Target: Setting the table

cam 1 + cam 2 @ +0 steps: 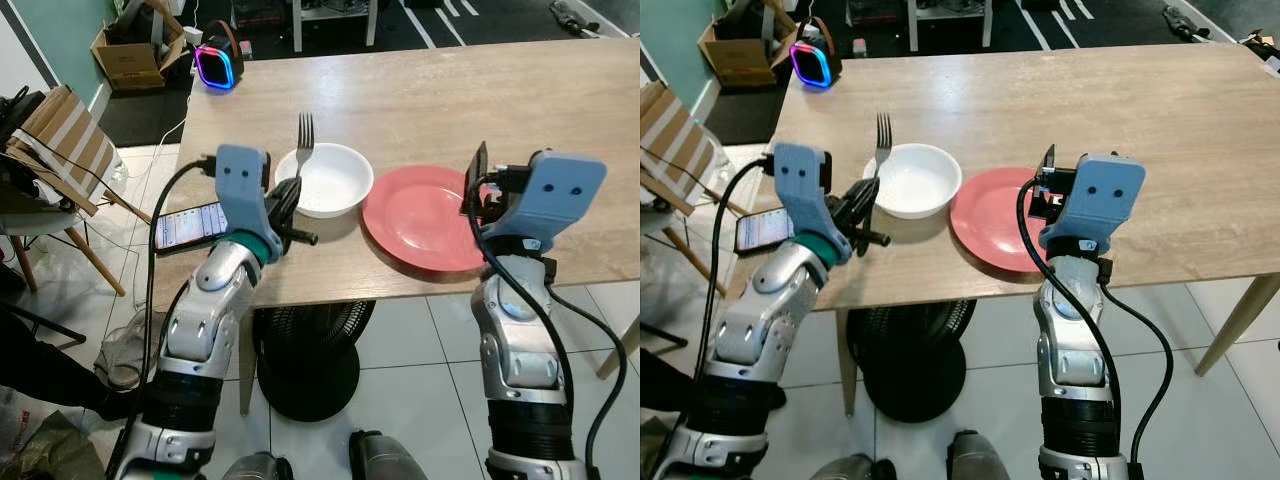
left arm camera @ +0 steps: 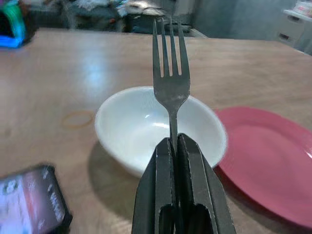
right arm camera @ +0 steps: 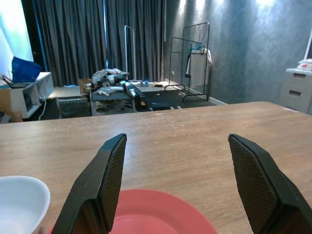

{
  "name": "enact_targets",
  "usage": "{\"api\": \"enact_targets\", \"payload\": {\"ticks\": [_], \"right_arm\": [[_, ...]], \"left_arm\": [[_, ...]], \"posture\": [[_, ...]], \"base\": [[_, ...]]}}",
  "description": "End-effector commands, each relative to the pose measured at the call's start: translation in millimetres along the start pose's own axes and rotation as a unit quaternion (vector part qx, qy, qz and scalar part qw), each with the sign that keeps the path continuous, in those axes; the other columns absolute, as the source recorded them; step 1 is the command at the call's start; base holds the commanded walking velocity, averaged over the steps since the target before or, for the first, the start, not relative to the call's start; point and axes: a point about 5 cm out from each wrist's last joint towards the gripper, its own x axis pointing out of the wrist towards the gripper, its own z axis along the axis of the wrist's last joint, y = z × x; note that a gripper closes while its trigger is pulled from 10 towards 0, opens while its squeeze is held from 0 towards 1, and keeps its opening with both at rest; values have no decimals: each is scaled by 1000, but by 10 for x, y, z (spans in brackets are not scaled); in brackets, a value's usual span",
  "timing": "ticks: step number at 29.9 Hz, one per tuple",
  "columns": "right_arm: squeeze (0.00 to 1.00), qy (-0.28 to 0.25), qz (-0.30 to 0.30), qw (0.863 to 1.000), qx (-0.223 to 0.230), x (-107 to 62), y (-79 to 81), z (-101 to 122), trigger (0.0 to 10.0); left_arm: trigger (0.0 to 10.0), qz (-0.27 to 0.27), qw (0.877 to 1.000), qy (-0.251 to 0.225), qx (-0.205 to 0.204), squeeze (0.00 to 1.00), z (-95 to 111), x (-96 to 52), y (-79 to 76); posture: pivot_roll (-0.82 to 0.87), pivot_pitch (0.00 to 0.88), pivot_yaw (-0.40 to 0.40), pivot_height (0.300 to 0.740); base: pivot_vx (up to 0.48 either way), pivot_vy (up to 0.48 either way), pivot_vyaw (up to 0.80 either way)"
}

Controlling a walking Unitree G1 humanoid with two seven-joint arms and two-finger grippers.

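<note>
Spanning the upper frame, the wooden table (image 1: 450, 90) carries a red plate (image 1: 420, 215) right of centre and a white bowl (image 1: 328, 180) touching it on the left. At lower right, the right gripper (image 3: 178, 185) hovers over the plate, fingers spread apart. Left of centre, the left gripper (image 2: 178, 156) is clamped on a fork (image 2: 169, 78), tines up beside the bowl. A phone (image 1: 188, 226) lies at the table's left edge.

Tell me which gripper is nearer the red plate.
Right. The right gripper hovers open over the red plate's near edge; the left gripper, holding the fork, is left of the white bowl.
</note>
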Motion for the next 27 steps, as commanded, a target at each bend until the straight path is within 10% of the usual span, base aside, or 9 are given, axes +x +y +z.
{"api": "enact_targets", "payload": {"ticks": [1,14,27], "right_arm": [[0,2,20,1000,12,-26,70,-22,10000],[0,8,42,999,18,-30,116,-46,10000],[0,9,46,999,19,-44,120,-56,10000]], "left_arm": [[10000,60,997,28,-39,0,-117,-28,149],[10000,139,982,27,-128,0,-30,45,430],[10000,111,975,113,-156,0,-305,79,265]], "posture": [[-102,3,97,740],[-98,0,84,740],[-109,0,88,740]], "base": [[0,0,0],[0,0,0],[0,0,0]]}}
